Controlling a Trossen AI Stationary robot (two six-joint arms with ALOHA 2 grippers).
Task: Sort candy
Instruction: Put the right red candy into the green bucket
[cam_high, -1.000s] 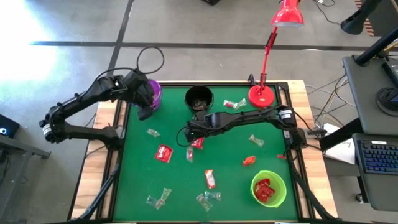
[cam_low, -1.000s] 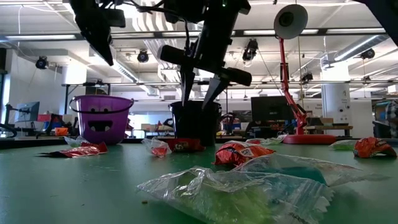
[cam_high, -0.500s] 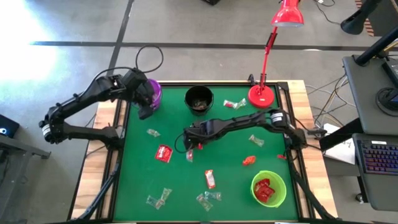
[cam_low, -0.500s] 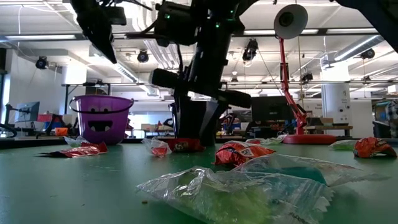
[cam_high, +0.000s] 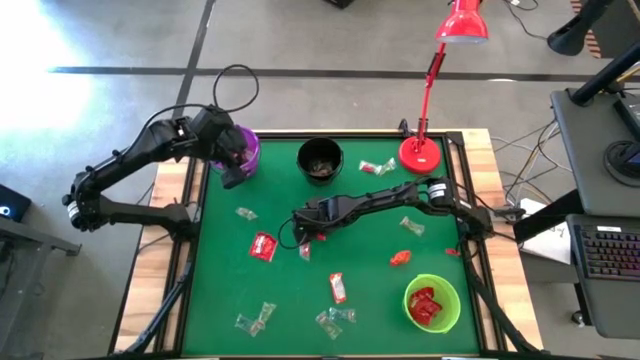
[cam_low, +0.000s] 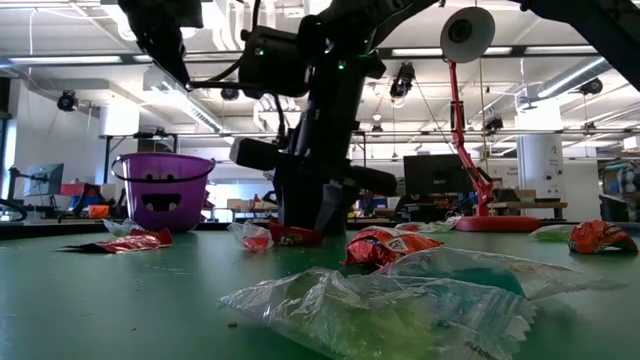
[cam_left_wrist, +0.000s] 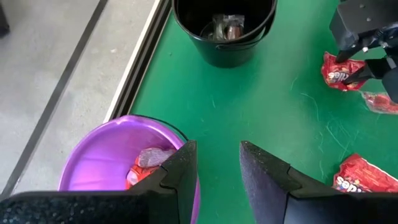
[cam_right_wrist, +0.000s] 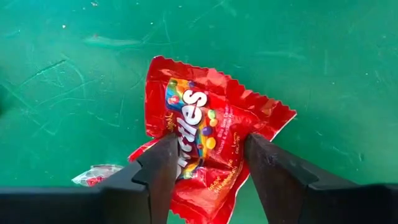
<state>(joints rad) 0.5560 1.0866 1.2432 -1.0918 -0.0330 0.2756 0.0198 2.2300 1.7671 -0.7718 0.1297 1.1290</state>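
One red Skittles packet lies flat on the green table near its middle, just in front of the black bucket, and the right gripper is down over it with its two fingers apart, one on each side of the wrapper, not closed on it. In the high view that gripper sits at the end of the right arm, which reaches across the table from the right edge. A small clear-wrapped sweet lies just beside the packet.

Other candy is scattered over the mat: a second red packet to the left, another nearer the front, an orange-red one to the right, and clear twisted sweets along the front edge. The green bowl at the front right holds red packets. The black bucket has a few wrapped pieces inside.

The left gripper hangs above the purple bucket at the table's back left corner, fingers slightly apart and holding nothing; wrapped sweets lie in that bucket. A red desk lamp stands at the back right.
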